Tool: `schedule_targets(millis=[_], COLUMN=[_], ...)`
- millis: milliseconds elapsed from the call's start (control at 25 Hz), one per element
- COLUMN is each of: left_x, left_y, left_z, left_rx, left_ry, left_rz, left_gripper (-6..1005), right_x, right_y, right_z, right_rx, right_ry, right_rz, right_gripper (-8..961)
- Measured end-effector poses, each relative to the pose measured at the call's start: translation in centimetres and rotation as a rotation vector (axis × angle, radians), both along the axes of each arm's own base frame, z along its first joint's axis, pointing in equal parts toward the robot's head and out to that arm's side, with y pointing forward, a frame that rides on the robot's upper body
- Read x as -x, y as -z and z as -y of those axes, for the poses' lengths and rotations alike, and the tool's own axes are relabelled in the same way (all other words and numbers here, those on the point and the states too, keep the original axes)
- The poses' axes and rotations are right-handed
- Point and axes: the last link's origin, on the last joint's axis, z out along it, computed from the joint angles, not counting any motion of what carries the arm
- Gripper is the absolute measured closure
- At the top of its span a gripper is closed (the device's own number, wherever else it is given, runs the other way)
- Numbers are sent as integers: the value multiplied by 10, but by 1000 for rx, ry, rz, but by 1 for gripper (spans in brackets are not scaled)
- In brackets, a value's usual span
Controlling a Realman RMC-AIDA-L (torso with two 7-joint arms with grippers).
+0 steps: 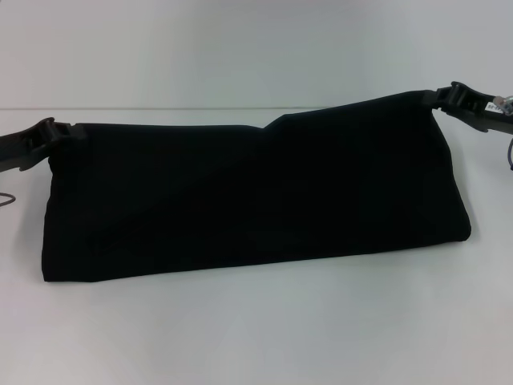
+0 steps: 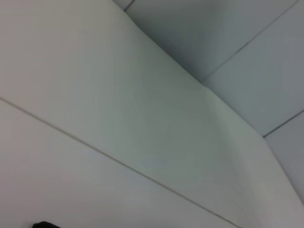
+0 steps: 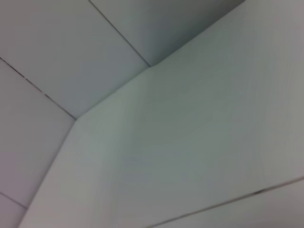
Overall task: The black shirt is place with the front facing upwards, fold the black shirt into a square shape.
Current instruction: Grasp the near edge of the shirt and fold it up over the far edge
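A plain white table (image 1: 256,337) fills the lower part of the head view, meeting a pale wall along a thin line across the upper part of the frame. Both wrist views show only white panels with thin dark seams; a small dark sliver sits at the bottom left edge of the left wrist view, too little to identify.

One garment is present: the large black cloth shirt (image 1: 256,196), folded into a wide band across the middle of the frame. Its lower edge lies on the table; its upper edge is lifted at the two far corners. No lettering shows.

Two grippers are visible. The left gripper (image 1: 70,133), at the left edge of the frame, pinches the shirt's upper left corner. The right gripper (image 1: 442,99), at the upper right, pinches the upper right corner, held slightly higher in the frame.
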Motion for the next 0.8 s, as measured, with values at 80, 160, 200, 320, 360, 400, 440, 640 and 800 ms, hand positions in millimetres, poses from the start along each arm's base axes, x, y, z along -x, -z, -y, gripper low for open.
schedule_targets(millis=[80,160,200,320,360,400,440,640,800], left_x=[-1,-1,1,0,-1,-2,-4,-11,-18], left_y=[4,5,13,20,24,27,32,38,44], left_z=[-5,-7,-13,-18,-21,-24,-28,-36,-42], left_rx=[-18,-27,-65,-89,-102,-113,-131,-156,-185], left_ry=[-10,-15,-40,-57,-67,-77,-91,-92,-100], left_rz=[-21,-34,-87,-122,-140,-155,-180,-222,-237], left_gripper=[962,962,962,962,962,962,962,962,962], right_x=[0,0,0,-1,-1,-1,-1,1,3], right_y=[4,8,11,20,23,26,28,38,40], right_z=[-2,-4,-5,-7,-8,-8,-9,-14,-18], right_rx=[-10,-27,-35,-59,-68,-77,-86,-107,-122], right_ry=[2,11,13,18,23,27,31,44,39], right_rz=[23,53,72,131,151,173,193,274,319], right_gripper=[914,909,906,899,897,894,892,880,870])
